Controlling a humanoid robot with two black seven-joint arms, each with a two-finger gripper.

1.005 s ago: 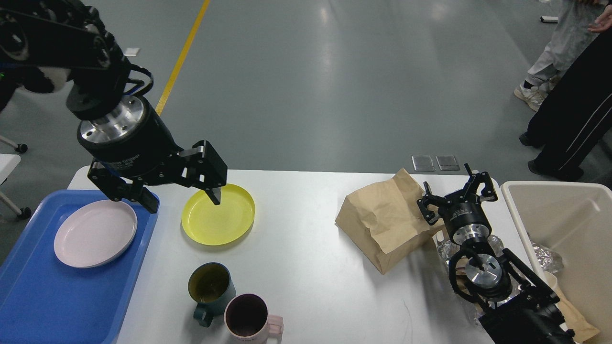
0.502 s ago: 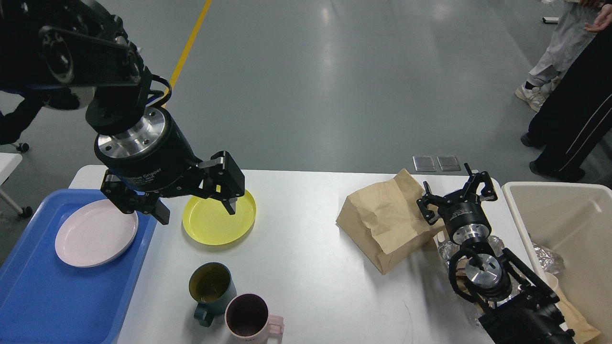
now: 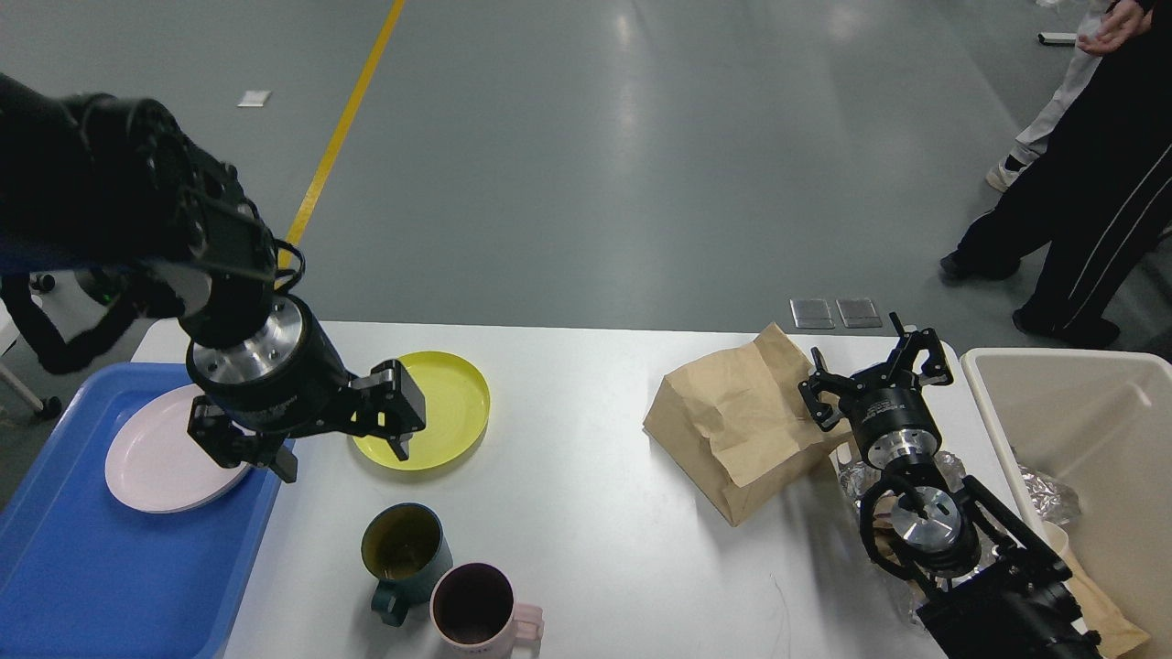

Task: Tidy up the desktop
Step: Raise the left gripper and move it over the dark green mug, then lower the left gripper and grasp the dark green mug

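- Blue tray (image 3: 82, 558) sat at lower left of the frame, over the left end of the desktop (image 3: 595, 513); pink plate (image 3: 151, 458) lay in it.
- Left gripper (image 3: 341, 450) hung low at left centre, fingers spread wide; one finger tip over the near-left rim of the yellow plate (image 3: 439, 412), the other over the tray edge by the pink plate. Held nothing.
- Desktop filled the lower middle of the frame, white, widest flat surface.
- Dark green mug (image 3: 403, 549) and pink mug (image 3: 476, 609) stood touching at lower centre, below the yellow plate.
- Brown paper bag (image 3: 732, 421) lay crumpled right of centre.
- Right gripper (image 3: 874, 371) sat just right of the bag, fingers spread, empty; crumpled foil (image 3: 856, 476) below it.
- Beige bin (image 3: 1080, 403) at far right.
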